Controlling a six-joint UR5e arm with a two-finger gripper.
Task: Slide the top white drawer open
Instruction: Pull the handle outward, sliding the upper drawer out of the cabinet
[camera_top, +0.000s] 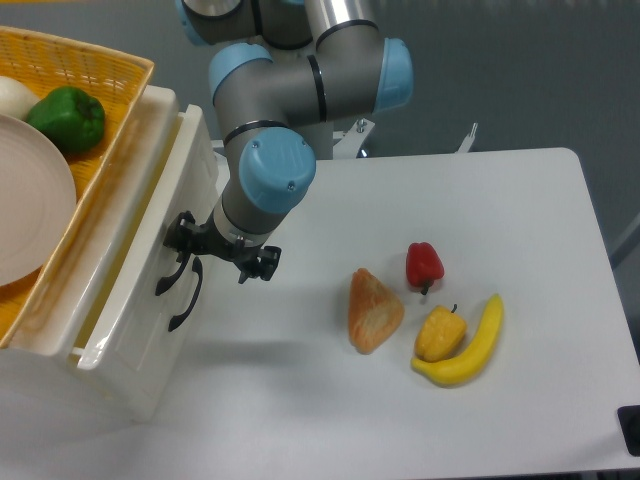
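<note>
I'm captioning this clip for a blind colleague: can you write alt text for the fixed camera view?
A robot arm's claw is open at the black handle of the top white drawer, which is partly slid out of its cabinet. On the table to the right lie a red pepper, bread, yellow pepper and banana.

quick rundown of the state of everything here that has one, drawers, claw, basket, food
top white drawer: partly slid out, gap showing
lower drawer: shut
claw: at the top drawer's black handle; open, not gripping
basket: on the cabinet, holding a plate and a green pepper
banana: whole, unpeeled, touching the yellow pepper
red pepper: lying loose on the table
bread: lying loose on the table
</note>
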